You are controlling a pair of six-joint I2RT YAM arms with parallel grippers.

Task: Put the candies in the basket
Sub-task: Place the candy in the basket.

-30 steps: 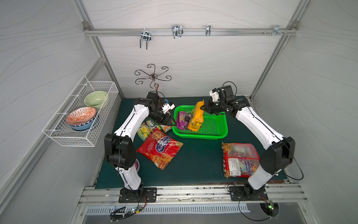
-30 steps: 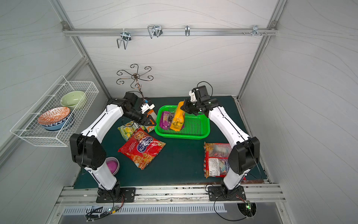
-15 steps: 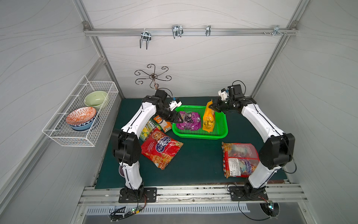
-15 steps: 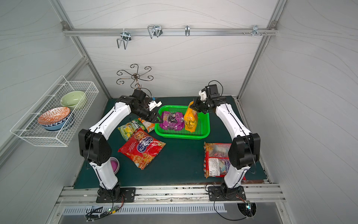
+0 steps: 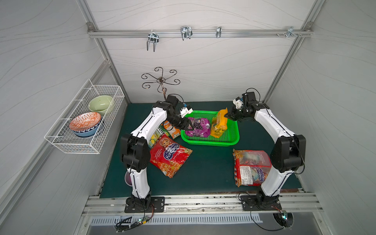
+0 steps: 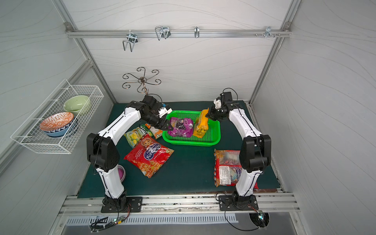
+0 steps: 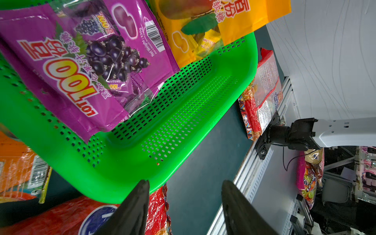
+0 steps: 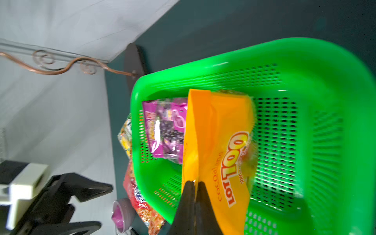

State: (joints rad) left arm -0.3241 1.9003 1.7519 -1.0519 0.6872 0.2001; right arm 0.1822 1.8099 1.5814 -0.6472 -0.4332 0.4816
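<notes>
We see glossy, crinkly plastic film on the purple bag (image 5: pixel 198 127) and the yellow bag (image 5: pixel 218 124). The basket (image 5: pixel 210 143) is smooth, shiny green plastic with perforated walls. The surface (image 5: pixel 209 168) looks matt — cloth or rubber, we cannot tell. The wire rack (image 5: pixel 71 142) is white-coated metal, its patterned bowl (image 5: pixel 85 121) glazed and glossy.

**Lighting and sharpness**

We see bright, even, diffuse light in both top views, with only soft shadows on the table (image 5: pixel 203 162). The right wrist view is blurred, with white glare on the purple bag (image 8: pixel 166 132).
</notes>
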